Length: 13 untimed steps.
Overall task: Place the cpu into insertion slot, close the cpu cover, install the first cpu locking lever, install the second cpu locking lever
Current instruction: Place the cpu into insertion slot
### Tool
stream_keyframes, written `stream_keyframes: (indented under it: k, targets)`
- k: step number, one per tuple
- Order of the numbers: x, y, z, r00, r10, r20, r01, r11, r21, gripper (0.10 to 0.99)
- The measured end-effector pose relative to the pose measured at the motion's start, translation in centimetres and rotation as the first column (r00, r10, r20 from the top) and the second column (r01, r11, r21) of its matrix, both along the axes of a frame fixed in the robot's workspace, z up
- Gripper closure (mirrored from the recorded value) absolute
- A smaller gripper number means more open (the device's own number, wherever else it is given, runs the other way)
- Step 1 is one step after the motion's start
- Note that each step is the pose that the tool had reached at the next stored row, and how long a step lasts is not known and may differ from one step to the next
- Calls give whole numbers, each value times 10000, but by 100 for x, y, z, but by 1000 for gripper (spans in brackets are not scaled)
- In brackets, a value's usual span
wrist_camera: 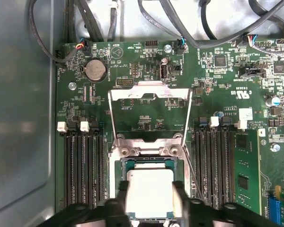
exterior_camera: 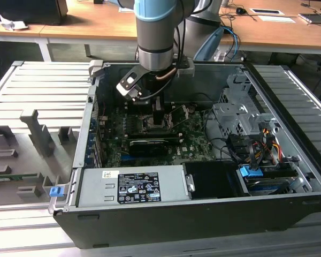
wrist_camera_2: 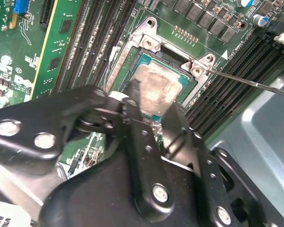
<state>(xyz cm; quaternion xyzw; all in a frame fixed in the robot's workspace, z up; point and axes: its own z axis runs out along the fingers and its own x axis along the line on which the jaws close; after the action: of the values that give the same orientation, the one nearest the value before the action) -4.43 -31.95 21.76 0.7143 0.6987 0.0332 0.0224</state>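
Cpu (wrist_camera: 149,182) — not gripped by tool (wrist_camera: 150,195) — in slot (wrist_camera: 146,163)

The cpu cover (wrist_camera: 149,91) stands open, so the insertion slot (wrist_camera: 149,164) can be reached from above. Memory slots (wrist_camera: 83,170) flank it closely on both sides. One thin locking lever (wrist_camera_2: 248,81) sticks out sideways over them. Cables (wrist_camera: 180,33) hang past the board's edge.

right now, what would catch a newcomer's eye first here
The robot arm reaching into the open computer case dominates the exterior view. In the first wrist view, the gripper hangs right over the cpu in the insertion slot, with the cpu cover swung open.
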Motion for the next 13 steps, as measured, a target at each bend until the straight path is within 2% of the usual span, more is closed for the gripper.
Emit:
stream_keyframes:
  k: [2, 3, 4, 6, 13]
  targets:
    - [0, 0, 8, 10000, 0, -3, 0, 10000, 0, 745]
    - [1, 0, 13, 10000, 0, -5, 0, 10000, 0, 745]
    - [1, 0, 17, 10000, 0, -7, 0, 10000, 0, 863]
    - [1, 0, 24, 10000, 0, -11, 0, 10000, 1, 980]
    - [1, 0, 30, 10000, -2, -12, 2, 10000, -1, 980]
